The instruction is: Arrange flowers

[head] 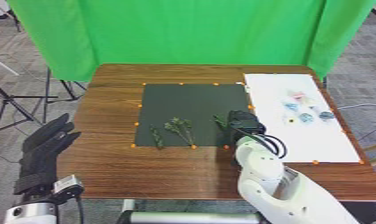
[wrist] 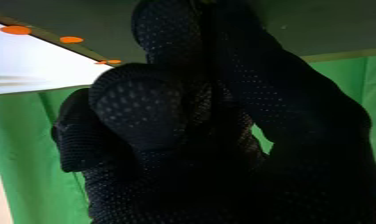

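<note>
My right hand (head: pixel 245 121) is low over the right edge of the dark mat (head: pixel 191 100), against a green sprig (head: pixel 221 121). In the right wrist view, the thumb and a finger of my right hand (wrist: pixel 171 100) come together at the mat, pinching the sprig, most of which the glove hides; the other fingers are curled. Two more cuttings lie on the mat's near part: a narrow leafy one (head: pixel 157 137) and a branching one (head: pixel 178 127). Pale blue, pink and white flowers (head: pixel 296 106) rest on the white sheet (head: pixel 294 142). My left hand (head: pixel 44 142) has straight fingers beside the table's left edge.
Orange dots (head: pixel 193 146) mark the borders of the mat and sheet on the brown table (head: pixel 149 172). A green curtain (head: pixel 184 35) hangs behind the table. Black stands (head: pixel 24 97) are on the floor at the left.
</note>
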Motion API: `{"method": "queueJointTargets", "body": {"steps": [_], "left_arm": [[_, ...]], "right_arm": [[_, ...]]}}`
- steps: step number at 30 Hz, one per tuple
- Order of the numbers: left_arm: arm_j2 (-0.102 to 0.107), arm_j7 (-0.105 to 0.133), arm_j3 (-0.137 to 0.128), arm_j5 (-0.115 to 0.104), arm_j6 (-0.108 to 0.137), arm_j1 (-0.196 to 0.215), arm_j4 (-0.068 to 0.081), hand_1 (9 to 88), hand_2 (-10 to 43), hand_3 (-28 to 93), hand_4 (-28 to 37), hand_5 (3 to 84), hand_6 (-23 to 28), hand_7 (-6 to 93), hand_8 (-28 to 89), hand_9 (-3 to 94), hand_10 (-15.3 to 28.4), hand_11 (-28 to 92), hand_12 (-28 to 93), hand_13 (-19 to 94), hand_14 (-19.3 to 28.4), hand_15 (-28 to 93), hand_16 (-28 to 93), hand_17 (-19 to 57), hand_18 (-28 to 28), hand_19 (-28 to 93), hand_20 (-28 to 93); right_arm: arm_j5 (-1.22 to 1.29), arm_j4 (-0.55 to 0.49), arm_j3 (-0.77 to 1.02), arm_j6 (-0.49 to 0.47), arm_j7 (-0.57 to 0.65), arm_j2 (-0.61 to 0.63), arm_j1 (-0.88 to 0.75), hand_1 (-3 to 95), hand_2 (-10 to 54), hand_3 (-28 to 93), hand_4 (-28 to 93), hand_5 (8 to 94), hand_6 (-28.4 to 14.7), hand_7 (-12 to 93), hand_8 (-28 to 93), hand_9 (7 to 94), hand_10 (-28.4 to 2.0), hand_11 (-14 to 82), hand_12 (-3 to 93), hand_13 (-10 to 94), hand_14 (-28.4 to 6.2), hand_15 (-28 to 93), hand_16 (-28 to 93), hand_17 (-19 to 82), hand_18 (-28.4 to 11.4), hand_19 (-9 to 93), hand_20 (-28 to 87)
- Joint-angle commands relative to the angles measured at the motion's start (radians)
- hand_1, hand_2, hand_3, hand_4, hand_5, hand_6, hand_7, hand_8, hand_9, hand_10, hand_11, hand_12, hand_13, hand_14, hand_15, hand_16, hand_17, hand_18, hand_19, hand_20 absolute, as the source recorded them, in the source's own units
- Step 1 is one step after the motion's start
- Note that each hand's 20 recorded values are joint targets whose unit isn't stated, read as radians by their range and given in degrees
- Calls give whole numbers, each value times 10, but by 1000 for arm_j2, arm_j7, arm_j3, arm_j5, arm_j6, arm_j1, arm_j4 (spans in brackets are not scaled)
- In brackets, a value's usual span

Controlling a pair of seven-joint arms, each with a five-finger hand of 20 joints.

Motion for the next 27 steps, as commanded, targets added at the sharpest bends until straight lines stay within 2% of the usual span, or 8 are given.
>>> {"method": "queueJointTargets", "body": {"steps": [1, 6, 9, 14, 16, 18, 20, 27], "left_arm": [[13, 8, -7, -11, 10, 16, -9, 270, 50, 847, -167, 378, 94, 165, -115, 310, 189, 361, 51, 235, 266, 651, -178, -92, 217, 607, 40], [3, -2, -13, 0, 1, 18, -9, 271, 50, 848, -167, 378, 94, 166, -115, 310, 189, 361, 51, 235, 266, 651, -178, -92, 217, 607, 40], [24, 24, -17, -25, 20, 33, -12, 271, 50, 848, -166, 378, 94, 166, -115, 310, 189, 361, 51, 235, 267, 651, -179, -92, 216, 607, 39], [30, 24, -18, -30, 21, 35, -12, 271, 51, 848, -166, 378, 94, 166, -116, 310, 189, 361, 51, 235, 267, 651, -179, -92, 216, 607, 40], [37, 33, -18, -41, 26, 37, -14, 271, 51, 848, -166, 378, 94, 166, -116, 310, 189, 360, 51, 235, 267, 651, -178, -92, 217, 607, 40], [36, 33, -18, -38, 26, 36, -13, 270, 51, 848, -166, 378, 94, 166, -116, 310, 189, 360, 51, 235, 267, 651, -178, -92, 217, 607, 40], [30, 24, -20, -29, 22, 37, -14, 270, 51, 848, -166, 378, 94, 166, -116, 310, 189, 360, 51, 235, 266, 651, -179, -92, 217, 607, 40], [32, 23, -18, -30, 24, 38, -15, 270, 51, 849, -166, 378, 95, 165, -116, 310, 189, 361, 51, 234, 267, 651, -178, -92, 217, 607, 40]], "right_arm": [[-24, 0, -13, -43, 11, -33, -5, 512, -79, 754, -269, 852, -37, 229, 130, 875, -129, 381, 263, 871, -54, 632, 208, 615, -171, 932, 308], [-42, -8, -8, -104, 31, -44, -11, 495, -87, 742, -257, 856, -37, 233, 130, 872, -132, 387, 250, 868, -54, 631, 210, 620, -168, 932, 308], [-23, -23, 14, -124, 25, -51, -31, 470, -91, 730, -242, 833, -40, 237, 123, 852, -142, 383, 242, 851, -60, 630, 210, 611, -165, 932, 288], [-16, -35, 27, -156, 35, -59, -41, 418, -77, 732, -236, 822, -47, 221, 99, 835, -156, 382, 239, 839, -64, 631, 206, 607, -160, 932, 266], [-29, -39, 30, -159, 30, -63, -44, 390, -66, 738, -231, 816, -48, 226, 32, 828, -161, 382, 238, 831, -68, 636, 203, 605, -159, 932, 255], [-51, -40, 21, -146, 23, -54, -41, 362, -55, 740, -219, 816, -49, 242, -85, 825, -163, 383, 237, 824, -73, 639, 202, 599, -160, 932, 249], [-37, -50, 39, -168, 28, -64, -48, 352, -51, 738, -217, 817, -54, 239, -91, 820, -167, 381, 237, 817, -79, 640, 202, 591, -164, 932, 245], [-27, -73, 48, -146, 25, -59, -44, 311, -37, 721, -210, 811, -68, 224, -87, 808, -178, 379, 236, 802, -90, 644, 199, 577, -170, 932, 227]]}}
